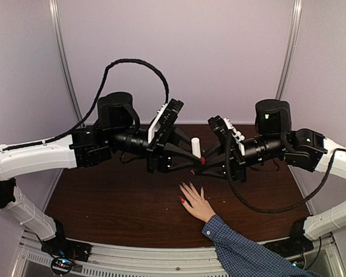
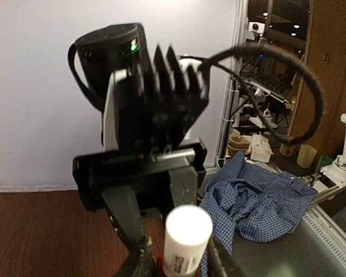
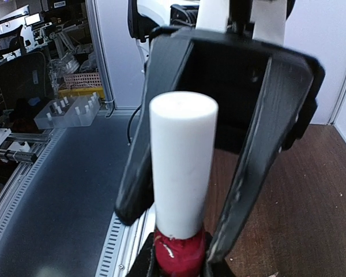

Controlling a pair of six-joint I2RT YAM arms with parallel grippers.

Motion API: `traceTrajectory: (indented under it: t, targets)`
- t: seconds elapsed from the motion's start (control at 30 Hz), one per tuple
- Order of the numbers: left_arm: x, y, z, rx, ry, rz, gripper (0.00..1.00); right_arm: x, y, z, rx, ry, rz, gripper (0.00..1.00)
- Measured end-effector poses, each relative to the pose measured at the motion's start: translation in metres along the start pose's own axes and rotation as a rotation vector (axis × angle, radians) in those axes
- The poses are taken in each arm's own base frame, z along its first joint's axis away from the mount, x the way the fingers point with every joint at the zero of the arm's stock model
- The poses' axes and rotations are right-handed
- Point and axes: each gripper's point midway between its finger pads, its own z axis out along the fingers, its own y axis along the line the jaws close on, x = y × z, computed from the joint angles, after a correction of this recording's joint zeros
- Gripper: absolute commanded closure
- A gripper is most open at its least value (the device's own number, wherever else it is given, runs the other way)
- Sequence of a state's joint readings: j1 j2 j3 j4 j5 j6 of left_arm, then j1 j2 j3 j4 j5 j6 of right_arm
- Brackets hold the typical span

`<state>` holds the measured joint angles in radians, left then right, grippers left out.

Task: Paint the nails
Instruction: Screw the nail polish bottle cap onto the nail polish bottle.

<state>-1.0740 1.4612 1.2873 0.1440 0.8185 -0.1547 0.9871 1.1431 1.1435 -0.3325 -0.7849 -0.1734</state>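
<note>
The red polish bottle (image 3: 179,253) is clamped by the right gripper (image 3: 179,268) while its white cap (image 3: 181,167) is only loosely straddled by the parted fingers of the left gripper (image 2: 179,259), with the nails (image 1: 183,201) laid flat below them.

A robotics lab: office chair (image 3: 11,63), cluttered shelves (image 2: 259,75) (another white arm (image 2: 345,144) beyond), white booth walls (image 1: 179,52).

Top view: most nails (image 1: 190,185) too small for me to tell painted vs bare. Polish bottle (image 3: 179,251) btm cut off at frame edge in both wrist views, right claw (image 3: 181,268) tips too.
</note>
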Motion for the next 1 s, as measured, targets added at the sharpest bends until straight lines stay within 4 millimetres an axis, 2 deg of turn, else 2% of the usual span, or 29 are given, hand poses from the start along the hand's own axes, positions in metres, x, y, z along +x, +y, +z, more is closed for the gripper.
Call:
traceTrajectory:
  t: [0.13, 0.33, 0.5, 0.77, 1.0]
  targets:
    - [0.009, 0.010, -0.007, -0.098, 0.028, -0.035, 0.54, -0.005, -0.018, -0.002, 0.093, -0.013, -0.002, 1.00]
    - [-0.004, 0.027, -0.032, -0.310, 0.015, -0.021, 0.54, -0.006, -0.050, -0.009, 0.268, -0.010, 0.018, 1.00]
    - [-0.005, 0.053, -0.049, -0.498, 0.013, -0.030, 0.55, 0.001, -0.077, -0.018, 0.432, 0.015, 0.054, 1.00]
    - [0.021, 0.090, -0.053, -0.668, 0.062, -0.115, 0.56, 0.018, -0.108, -0.026, 0.606, 0.062, 0.124, 1.00]
    - [0.026, 0.106, -0.048, -0.715, 0.037, -0.161, 0.57, 0.028, -0.117, -0.022, 0.654, 0.089, 0.151, 1.00]
